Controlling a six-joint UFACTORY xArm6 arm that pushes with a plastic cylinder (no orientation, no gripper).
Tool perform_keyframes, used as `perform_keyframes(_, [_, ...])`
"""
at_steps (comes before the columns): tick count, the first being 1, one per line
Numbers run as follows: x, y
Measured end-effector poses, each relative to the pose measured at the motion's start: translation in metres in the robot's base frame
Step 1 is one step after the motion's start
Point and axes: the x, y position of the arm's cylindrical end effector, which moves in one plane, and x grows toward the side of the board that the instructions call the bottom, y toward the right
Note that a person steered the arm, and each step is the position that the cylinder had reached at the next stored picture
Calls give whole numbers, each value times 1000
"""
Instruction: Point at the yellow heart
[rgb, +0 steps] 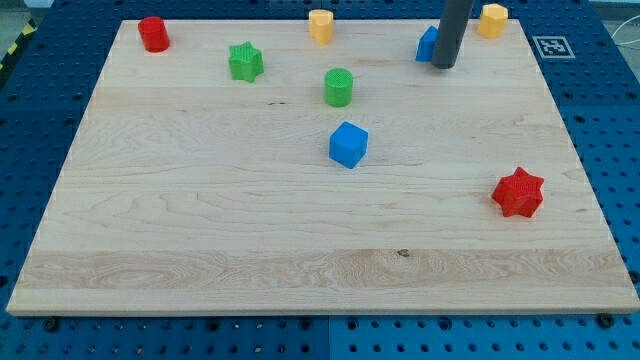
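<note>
My tip (444, 66) rests on the board near the view's top right. It is right beside a blue block (427, 45), which the rod partly hides. A yellow block that looks like the heart (320, 25) sits at the top edge near the middle, well to the left of my tip. A second yellow block, pentagon-like (492, 19), sits at the top right, just up and right of the rod.
A red cylinder (153, 33) is at the top left, with a green star (245, 61) to its right. A green cylinder (339, 87) and a blue cube (348, 144) are near the middle. A red star (518, 192) is at the right. The wooden board (200, 230) lies on a blue pegboard.
</note>
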Motion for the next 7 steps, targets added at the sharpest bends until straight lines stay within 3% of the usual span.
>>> perform_keyframes(7, [-7,-69])
